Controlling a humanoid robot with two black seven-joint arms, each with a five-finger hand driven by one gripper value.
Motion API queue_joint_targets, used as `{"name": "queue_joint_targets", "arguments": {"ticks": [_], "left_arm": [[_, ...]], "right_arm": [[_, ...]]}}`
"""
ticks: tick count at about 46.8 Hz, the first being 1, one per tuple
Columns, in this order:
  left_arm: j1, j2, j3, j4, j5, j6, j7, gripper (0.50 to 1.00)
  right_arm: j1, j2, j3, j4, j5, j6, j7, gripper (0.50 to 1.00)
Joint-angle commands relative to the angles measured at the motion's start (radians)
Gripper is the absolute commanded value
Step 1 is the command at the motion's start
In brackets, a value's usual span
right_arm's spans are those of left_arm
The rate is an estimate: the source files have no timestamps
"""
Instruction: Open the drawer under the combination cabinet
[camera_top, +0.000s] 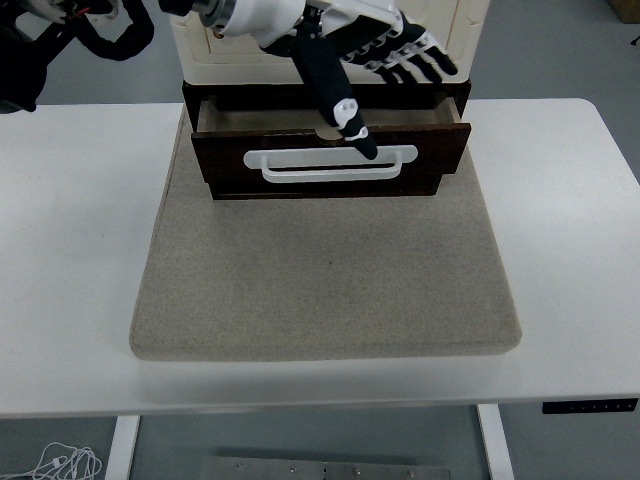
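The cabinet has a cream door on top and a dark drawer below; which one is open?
The dark wooden drawer with the white handle is open, pulled out onto the grey mat. The cream door above looks closed.

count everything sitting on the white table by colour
Cream: 1, cream cabinet with a rounded door
Dark brown: 1, dark brown wooden drawer with a white handle, pulled open
Beige: 1, beige felt mat
Total: 3

Dark brown drawer (330, 160) with a white handle (330, 165) at upper centre, cream cabinet (440, 25) along the top edge, white-and-black left hand (350, 50) with black fingers (335, 95), beige-grey mat (325, 275) mid-frame, white table (70, 250) around it
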Motion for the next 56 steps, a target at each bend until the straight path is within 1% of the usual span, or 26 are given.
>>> {"name": "queue_joint_targets", "arguments": {"ticks": [1,9,12,14,16,17,20,25,28,31,33,34,36,39,43,45,49,53,56], "left_arm": [[0.014,-0.039,-0.090,0.030,-0.011,0.000,0.000,1.000],[0.013,-0.127,-0.304,0.130,-0.011,0.000,0.000,1.000],[0.008,-0.137,-0.361,0.150,-0.009,0.006,0.000,1.000],[0.004,-0.139,-0.384,0.159,-0.008,0.064,0.000,1.000],[-0.002,-0.134,-0.387,0.167,-0.008,0.146,0.000,1.000],[-0.005,-0.133,-0.387,0.170,-0.006,0.186,-0.016,1.000],[-0.022,-0.127,-0.387,0.185,-0.002,0.310,-0.101,1.000],[-0.051,-0.108,-0.386,0.242,-0.006,0.483,-0.281,1.000],[-0.062,-0.093,-0.386,0.276,-0.011,0.581,-0.371,1.000],[-0.073,-0.073,-0.386,0.325,-0.014,0.680,-0.440,1.000],[-0.087,-0.053,-0.384,0.377,-0.014,0.726,-0.473,1.000],[-0.093,-0.045,-0.386,0.409,-0.016,0.740,-0.482,1.000],[-0.105,-0.032,-0.384,0.484,-0.017,0.755,-0.496,1.000],[-0.124,-0.024,-0.383,0.608,-0.037,0.753,-0.505,1.000],[-0.142,-0.016,-0.370,0.771,-0.104,0.744,-0.508,1.000],[-0.139,-0.007,-0.369,0.825,-0.153,0.714,-0.519,1.000],[-0.127,0.010,-0.358,0.924,-0.233,0.614,-0.560,1.000],[-0.125,0.013,-0.318,1.041,-0.259,0.556,-0.574,1.000],[-0.125,0.014,-0.308,1.115,-0.267,0.531,-0.576,1.000]], "right_arm": [[0.000,0.000,0.000,0.000,0.000,-0.001,0.000,0.928],[0.000,0.000,0.000,0.000,0.000,0.001,0.000,0.928],[0.000,0.000,0.000,-0.001,0.000,0.001,0.000,0.926],[0.000,0.000,0.000,0.000,0.000,-0.001,0.000,0.928],[0.000,0.000,0.000,0.000,0.000,0.001,0.000,0.926],[0.000,0.000,0.000,0.000,0.000,0.001,0.000,0.928],[0.000,0.000,0.000,0.000,0.000,-0.001,0.000,0.926],[0.000,0.000,0.000,0.000,0.000,0.001,0.000,0.926],[-0.002,0.000,0.000,0.000,0.000,0.001,0.000,0.926],[0.000,0.000,0.000,-0.001,0.000,-0.001,0.000,0.928],[0.000,0.000,0.000,0.000,0.000,0.001,0.000,0.926],[0.000,0.000,0.000,0.000,0.000,0.001,0.000,0.928],[0.000,0.000,0.000,0.000,0.000,0.001,0.000,0.928],[0.000,0.000,0.000,0.000,0.000,-0.001,0.000,0.928],[0.000,0.000,0.000,-0.001,0.000,-0.001,0.000,0.928],[0.000,0.000,0.000,0.000,0.000,0.001,0.000,0.928],[0.000,0.000,0.000,-0.001,0.000,-0.001,0.000,0.926],[0.000,0.000,0.000,0.000,0.000,-0.001,0.000,0.926],[0.000,0.000,0.000,0.000,0.000,-0.001,0.000,0.928]]}}
